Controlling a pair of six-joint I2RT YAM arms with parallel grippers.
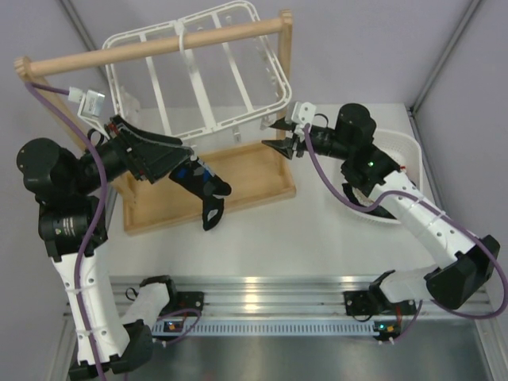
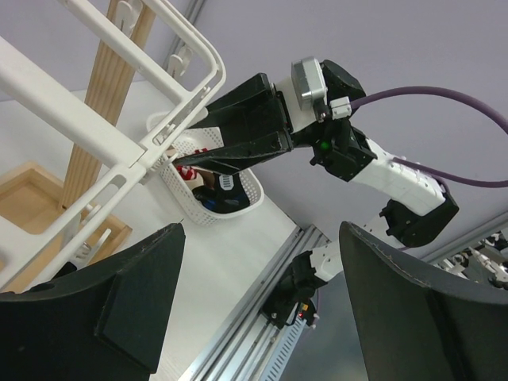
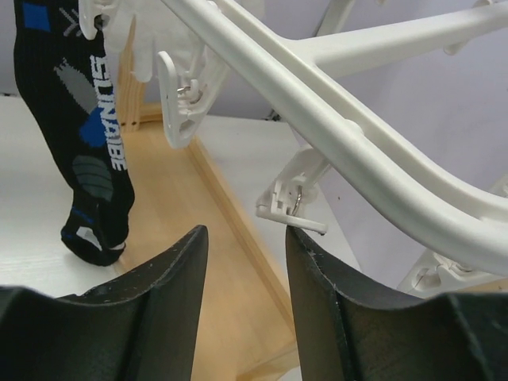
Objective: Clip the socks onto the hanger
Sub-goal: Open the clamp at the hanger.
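The white hanger (image 1: 200, 83) hangs from a wooden rail. One black sock with blue and white patches (image 1: 200, 186) dangles from its front edge, pinched at the top by a clip (image 3: 95, 16); the right wrist view shows this sock (image 3: 83, 127) at the left. My left gripper (image 1: 184, 151) stands wide open just left of the sock, and its wrist view (image 2: 262, 238) shows nothing between the fingers. My right gripper (image 1: 274, 133) is at the hanger's front right corner, jaws partly open and empty (image 3: 244, 232); its right fingertip touches a dangling clip (image 3: 290, 208).
The wooden rail (image 1: 159, 44) stands on a wooden base tray (image 1: 254, 178) under the hanger. A white basket (image 1: 401, 155) sits at the right behind my right arm, and the left wrist view shows dark fabric in it (image 2: 214, 194). An aluminium rail (image 1: 262, 290) runs along the near edge.
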